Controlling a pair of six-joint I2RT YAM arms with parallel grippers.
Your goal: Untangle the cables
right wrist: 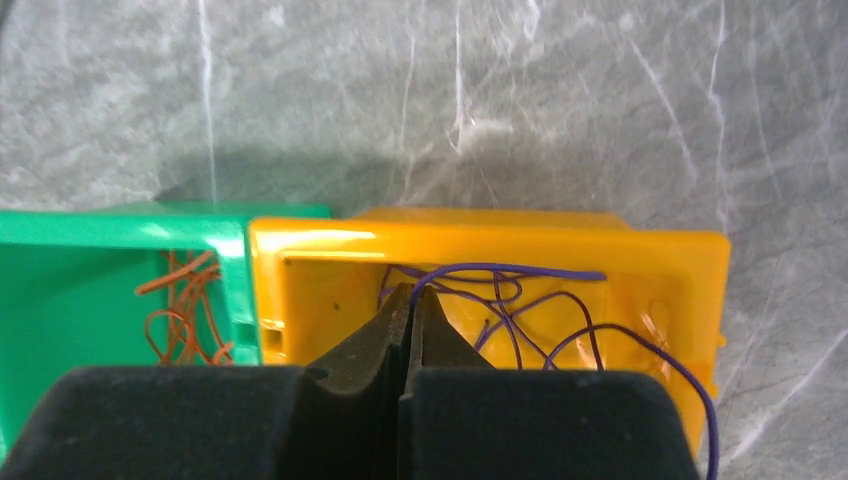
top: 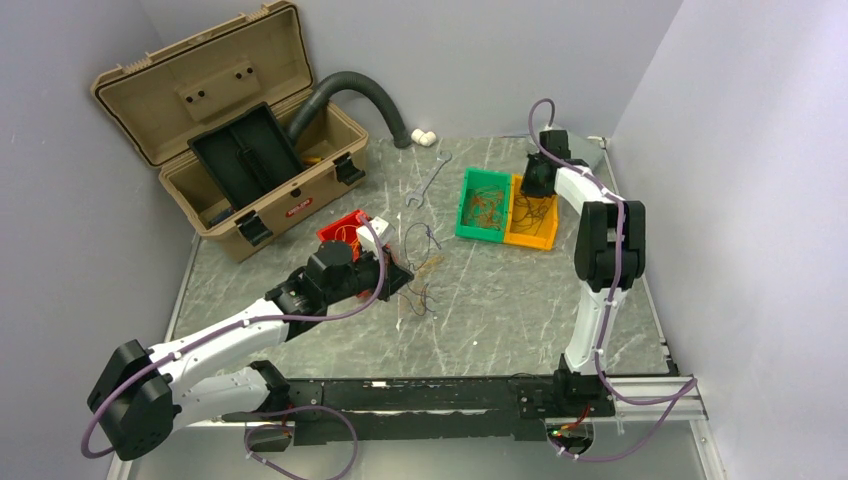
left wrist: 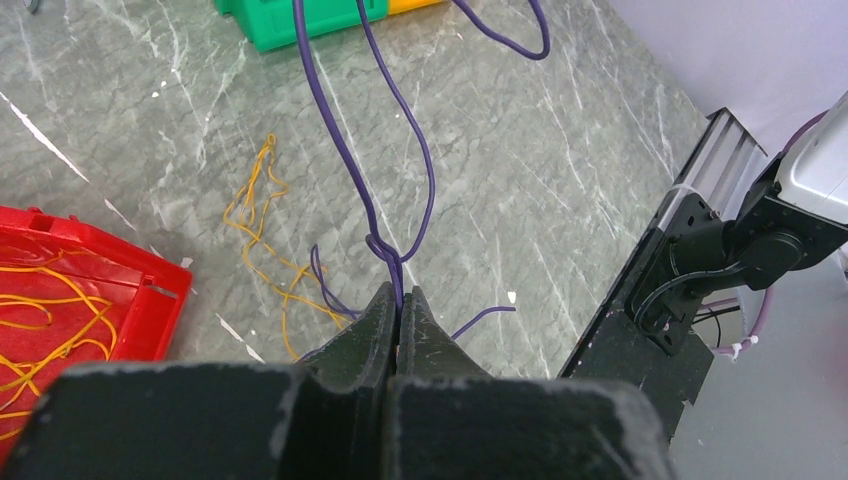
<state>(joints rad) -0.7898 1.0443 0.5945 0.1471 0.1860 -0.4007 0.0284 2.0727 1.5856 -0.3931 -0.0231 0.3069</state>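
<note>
An open tan toolbox and a dark hose fill the far left, a red bin sits just before them, and a green bin touches a yellow bin at far right. The left gripper, beside the red bin, is clamped on a knotted purple cable whose loops run away from the fingertips toward the green bin, with orange strands loose nearby. The right gripper, jaws pressed together, hangs over purple cables coiled in the yellow bin; whether it pinches one is unclear.
</note>
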